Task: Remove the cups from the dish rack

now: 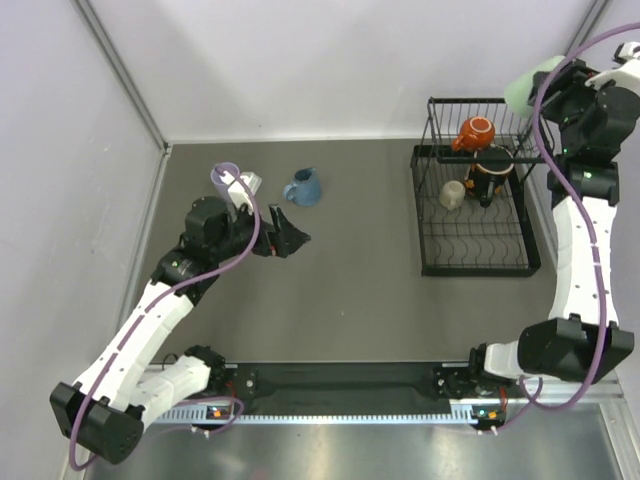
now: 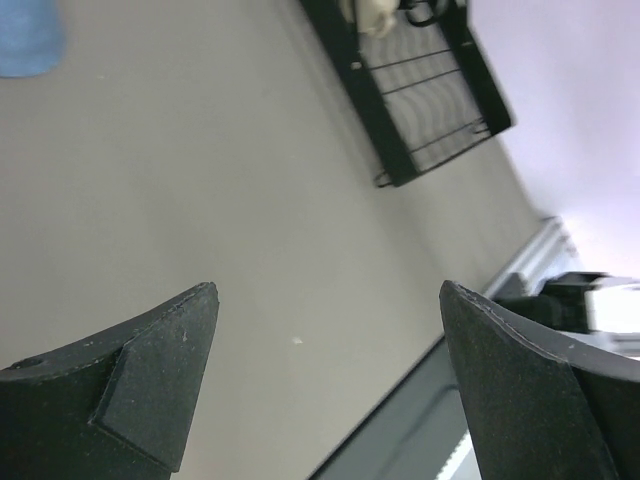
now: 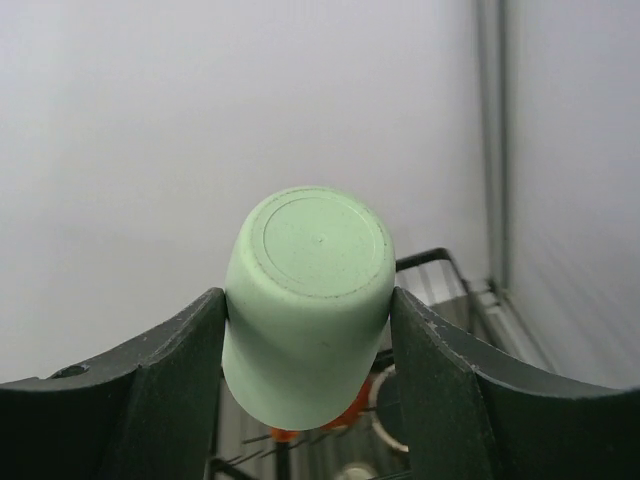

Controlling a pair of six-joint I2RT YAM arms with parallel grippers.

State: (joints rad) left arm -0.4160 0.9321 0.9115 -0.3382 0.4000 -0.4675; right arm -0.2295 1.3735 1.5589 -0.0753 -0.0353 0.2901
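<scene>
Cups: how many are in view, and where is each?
6. The lavender tumbler and blue mug are on the table; the orange mug, black floral mug and beige mug are in the dish rack; the right gripper holds the pale green tumbler.

The pale green tumbler point(image 3: 305, 300) is gripped between both fingers of the right end effector point(image 3: 307, 308), its flat base turned toward the camera. Black wires of the dish rack point(image 3: 440, 262) are seen below and behind it.
</scene>
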